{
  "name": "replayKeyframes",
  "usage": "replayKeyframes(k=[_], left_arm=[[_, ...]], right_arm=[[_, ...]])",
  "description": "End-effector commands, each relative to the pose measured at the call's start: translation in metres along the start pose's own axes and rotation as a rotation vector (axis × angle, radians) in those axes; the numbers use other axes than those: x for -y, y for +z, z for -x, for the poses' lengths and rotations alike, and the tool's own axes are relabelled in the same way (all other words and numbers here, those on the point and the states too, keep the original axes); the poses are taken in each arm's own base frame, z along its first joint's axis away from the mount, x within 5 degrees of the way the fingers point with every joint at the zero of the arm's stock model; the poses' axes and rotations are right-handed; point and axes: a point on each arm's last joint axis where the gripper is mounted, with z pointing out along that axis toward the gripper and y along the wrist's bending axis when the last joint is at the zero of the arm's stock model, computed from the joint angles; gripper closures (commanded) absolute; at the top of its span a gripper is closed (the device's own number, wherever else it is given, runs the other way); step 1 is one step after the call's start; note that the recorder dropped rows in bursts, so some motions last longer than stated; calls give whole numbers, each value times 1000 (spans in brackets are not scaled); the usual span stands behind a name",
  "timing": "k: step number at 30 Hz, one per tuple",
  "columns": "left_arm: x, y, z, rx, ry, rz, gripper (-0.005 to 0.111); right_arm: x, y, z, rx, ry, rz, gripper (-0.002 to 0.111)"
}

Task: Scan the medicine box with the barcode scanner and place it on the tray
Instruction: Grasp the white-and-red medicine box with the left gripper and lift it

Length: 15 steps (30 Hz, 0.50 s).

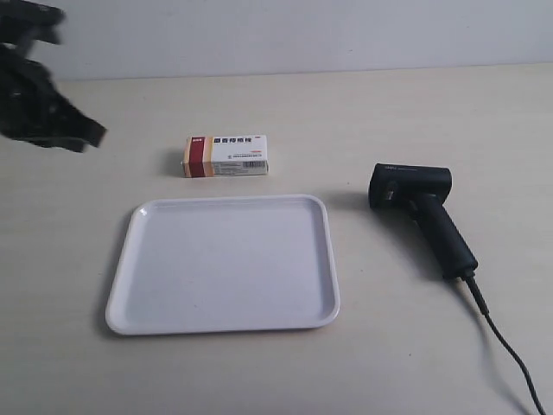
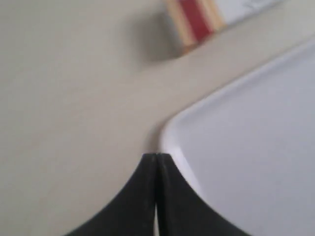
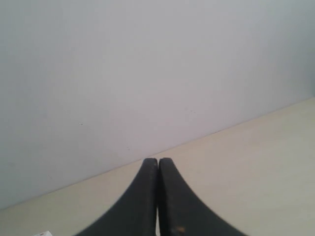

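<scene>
The medicine box [image 1: 225,156] lies flat on the table just behind the white tray [image 1: 151,216], its red and tan band to the exterior view's left. The black barcode scanner [image 1: 421,207] lies on its side right of the tray, cable trailing toward the front. The arm at the exterior view's left [image 1: 39,99] hovers at the far left, apart from everything. In the left wrist view my left gripper [image 2: 156,156] is shut and empty, its tips over the tray's corner [image 2: 170,135], the box's banded end [image 2: 197,22] beyond. My right gripper [image 3: 158,160] is shut, empty, facing the wall.
The beige table meets a pale grey wall [image 1: 302,35] at the back. The scanner's cable [image 1: 510,354] runs off the front right. Bare table surface lies between the tray and the scanner.
</scene>
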Motion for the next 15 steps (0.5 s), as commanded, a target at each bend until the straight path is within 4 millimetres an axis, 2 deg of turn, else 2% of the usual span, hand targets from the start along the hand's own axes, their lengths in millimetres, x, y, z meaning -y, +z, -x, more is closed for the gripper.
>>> replayKeyframes(k=[1, 4, 6, 8, 10, 12, 14, 15], left_arm=[[19, 56, 44, 126, 229, -322, 107], [17, 80, 57, 181, 293, -331, 102], [12, 95, 60, 184, 312, -306, 91], [10, 107, 61, 188, 375, -291, 70], [8, 117, 60, 192, 379, -285, 46], [6, 128, 59, 209, 467, -260, 22], [6, 136, 57, 236, 535, -258, 3], [5, 142, 57, 254, 556, -251, 2]], right_arm=[[0, 3, 3, 11, -20, -6, 108], [0, 3, 3, 10, -20, -7, 108], [0, 3, 3, 10, -20, -7, 108], [0, 3, 3, 10, -20, -7, 108], [0, 3, 3, 14, -22, -7, 108], [0, 3, 3, 14, -22, -7, 108], [0, 3, 3, 14, -38, -7, 108], [0, 3, 3, 14, -40, -7, 108]])
